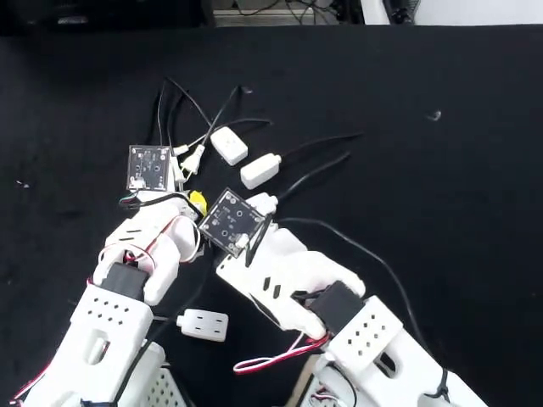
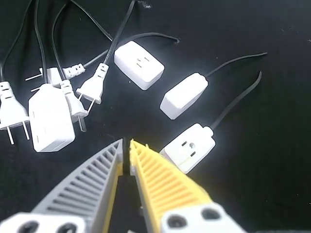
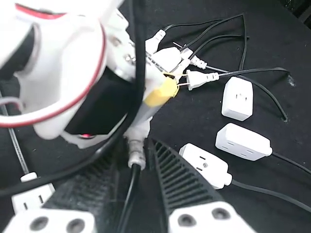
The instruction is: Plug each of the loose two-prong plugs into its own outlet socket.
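Two white arms lean in over the black table [image 1: 441,212], and their tips are close together. The right gripper [image 3: 136,145] has its two black fingers [image 3: 177,177] squeezed on a white plug [image 3: 136,156]. One finger sits on each side of the plug's bumpy neck, and its black cord [image 3: 130,199] runs back between them. The left gripper [image 2: 126,145] is just past the right one. Its grey finger [image 2: 92,179] and yellow finger [image 2: 155,177] are pressed together with only a thin dark slit between them. I cannot tell if anything thin is caught in there. The loose plugs [image 2: 91,86] lie in a bunch on the table beyond the left gripper. Their metal prongs are bare and their black cords run away across the table. A big white block [image 2: 48,119] lies among them. Near the bunch are three white outlet sockets. The first socket [image 2: 139,64] lies with its slots up. The second socket [image 2: 183,95] lies just beside it. The third socket [image 2: 188,148] is the one nearest the grippers, and its slots are up too. A fourth socket [image 1: 204,324] lies well apart from the rest, back between the two arms.
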{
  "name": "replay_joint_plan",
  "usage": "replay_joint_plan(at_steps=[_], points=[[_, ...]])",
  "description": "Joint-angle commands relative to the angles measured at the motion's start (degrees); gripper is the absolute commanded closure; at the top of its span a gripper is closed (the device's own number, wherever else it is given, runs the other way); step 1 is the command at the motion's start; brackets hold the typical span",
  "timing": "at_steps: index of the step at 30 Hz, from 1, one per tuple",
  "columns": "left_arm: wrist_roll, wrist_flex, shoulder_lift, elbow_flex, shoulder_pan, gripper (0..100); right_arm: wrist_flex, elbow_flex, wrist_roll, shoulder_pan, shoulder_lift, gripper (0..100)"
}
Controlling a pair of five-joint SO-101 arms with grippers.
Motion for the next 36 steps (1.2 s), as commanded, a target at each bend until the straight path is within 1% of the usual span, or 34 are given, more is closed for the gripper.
replay_joint_plan(at_steps=[1, 13, 17, 25, 28, 30, 32, 36], points=[[0.09, 0.35, 0.26, -1.19, 0.57, 97, -0.97, -3.03, -0.97, 1.05, -0.92, 98.8], [0.09, 0.44, 0.26, -0.92, 0.75, 97, -1.05, -3.12, -1.23, 0.97, -0.92, 98.8], [0.09, 4.13, 0.18, -1.80, 0.84, 97, -1.14, -3.12, -1.23, 1.05, -0.92, 98.8], [0.09, 4.04, 0.18, -2.33, 0.40, 97, -1.14, -3.12, -1.23, 1.05, -0.92, 98.8], [0.09, 4.48, 0.18, -4.44, 0.13, 97, -1.14, -2.95, -1.14, 1.05, -0.92, 98.8], [0.18, 4.57, 0.18, -6.55, -2.07, 97, -1.05, -2.95, -0.97, 1.05, -0.92, 98.8], [0.18, 6.77, 0.09, -9.71, -6.02, 97, -0.97, -2.77, -0.88, 1.05, -0.92, 98.8], [0.00, 17.67, -3.25, -17.45, -17.10, 97, -0.70, -2.68, -0.79, 1.05, -0.57, 98.8]])
